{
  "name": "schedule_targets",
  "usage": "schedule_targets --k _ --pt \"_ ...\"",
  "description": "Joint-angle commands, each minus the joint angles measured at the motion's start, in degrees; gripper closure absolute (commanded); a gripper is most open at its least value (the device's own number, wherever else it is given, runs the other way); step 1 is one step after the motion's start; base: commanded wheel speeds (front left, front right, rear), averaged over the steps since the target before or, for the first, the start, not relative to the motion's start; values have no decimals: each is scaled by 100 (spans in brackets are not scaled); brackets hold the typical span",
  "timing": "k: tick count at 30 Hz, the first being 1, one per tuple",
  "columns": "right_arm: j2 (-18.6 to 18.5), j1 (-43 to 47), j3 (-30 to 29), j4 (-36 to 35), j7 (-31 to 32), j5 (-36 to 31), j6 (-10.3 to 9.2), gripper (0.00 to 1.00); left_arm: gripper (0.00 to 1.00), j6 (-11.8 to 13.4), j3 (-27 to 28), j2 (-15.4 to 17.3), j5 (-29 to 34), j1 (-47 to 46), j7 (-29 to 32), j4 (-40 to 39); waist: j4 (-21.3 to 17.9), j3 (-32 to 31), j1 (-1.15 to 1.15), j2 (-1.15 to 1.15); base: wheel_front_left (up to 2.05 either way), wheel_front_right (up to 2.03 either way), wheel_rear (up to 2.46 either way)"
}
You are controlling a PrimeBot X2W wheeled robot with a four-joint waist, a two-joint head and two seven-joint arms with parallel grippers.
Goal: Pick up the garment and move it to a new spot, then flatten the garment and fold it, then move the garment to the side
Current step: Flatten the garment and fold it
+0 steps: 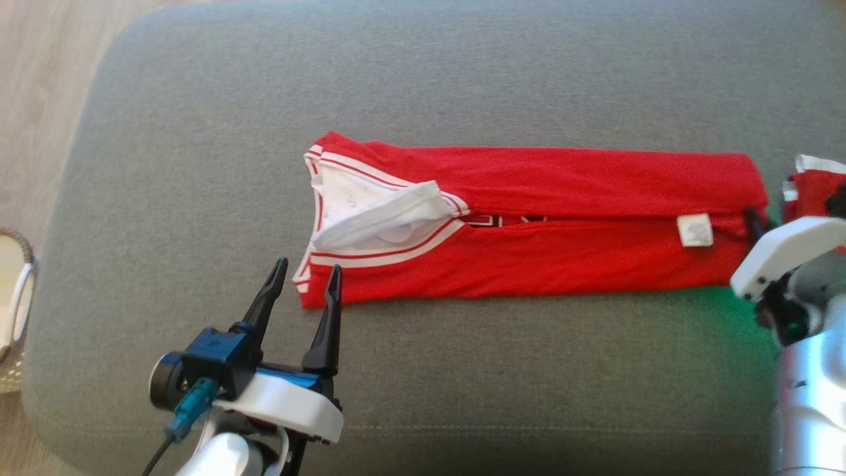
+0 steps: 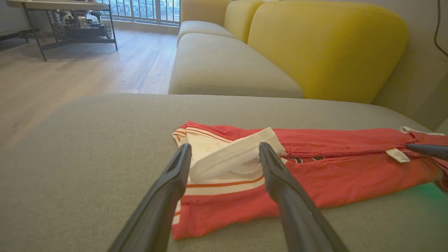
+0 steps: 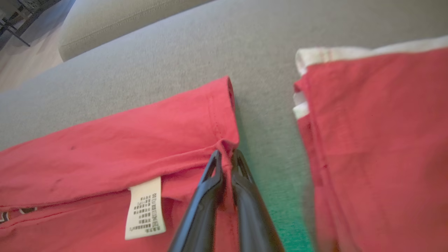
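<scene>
The red garment [image 1: 529,218] lies folded into a long strip across the middle of a grey cushion [image 1: 462,79], its white collar [image 1: 377,218] at the 9 o'clock end and a white label [image 1: 694,230] near the 3 o'clock end. The left end effector [image 1: 308,266] hangs at about 7 o'clock of the garment, its fingers spread, tips just at the collar corner. The right end effector [image 3: 227,153] sits at the 3 o'clock end, its fingers pressed together and pinching the bunched hem there. A separate red piece [image 1: 809,188] with white trim lies just beyond, at 3 o'clock. A woven basket [image 1: 13,311] stands on the floor at 9 o'clock of the cushion
</scene>
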Motion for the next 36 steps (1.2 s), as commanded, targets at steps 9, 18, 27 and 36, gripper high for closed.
schedule_targets --k 9,18,27,36 --pt "-443 198 365 -2273 1025 269 -4 100 0 -123 353 15 123 -56 -69 -133 -223 9 -1 0 0 0 0" --pt "-344 391 785 -3520 1919 630 -4 100 0 -260 317 -58 128 -88 -69 -12 -188 -80 -1 0 0 0 0" --pt "-72 311 1654 -3533 2080 912 -4 100 0 -303 198 -125 109 -98 -51 77 242 -242 -1 0 0 0 0" --pt "-58 133 2338 -2688 1691 1485 -4 100 0 -373 15 -222 85 -129 34 216 854 -311 -1 0 0 0 0"
